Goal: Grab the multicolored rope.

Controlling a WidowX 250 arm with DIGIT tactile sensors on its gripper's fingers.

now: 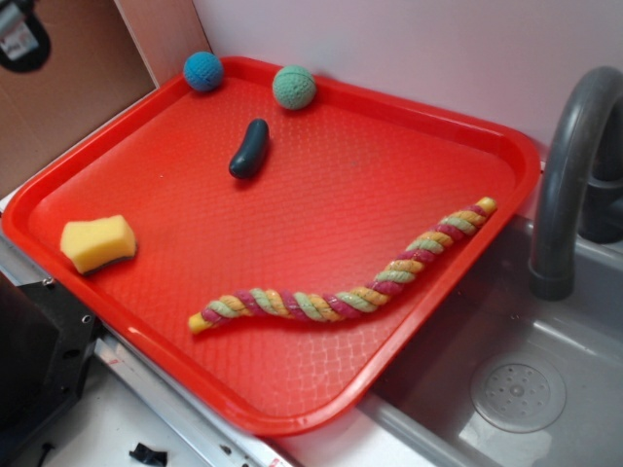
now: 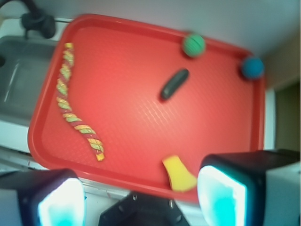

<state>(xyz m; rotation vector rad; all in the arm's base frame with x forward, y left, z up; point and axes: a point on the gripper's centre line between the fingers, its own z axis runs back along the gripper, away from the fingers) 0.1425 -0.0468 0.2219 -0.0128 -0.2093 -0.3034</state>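
The end effector [image 2: 141, 197] shows only in the wrist view, its two pads at the bottom corners spread wide with nothing between them. It hangs high above the near edge of the tray [image 1: 428, 321], well clear of everything on it.

The rope [image 1: 343, 275] lies flat on the tray floor, a loose curve running along the side nearest the sink [image 1: 516, 389], one yellow tip near the tray's corner by the faucet [image 1: 569, 175], the other toward the tray's middle front. It is apart from all other things.

To take it well, I judge the end effector should travel across toward the sink side, come down over the rope's middle stretch, and turn so the pads straddle the cord across its width rather than along it. The cord is floppy, so a mid-length hold would keep both ends balanced.

Nothing blocks the way. The sponge [image 1: 97, 242] sits closest to the end effector; the dark oblong piece [image 1: 249, 149] and the blue ball [image 1: 203, 71] and green ball [image 1: 294, 87] lie well apart at the far side. The tray's raised rim beside the rope is the main thing to avoid.
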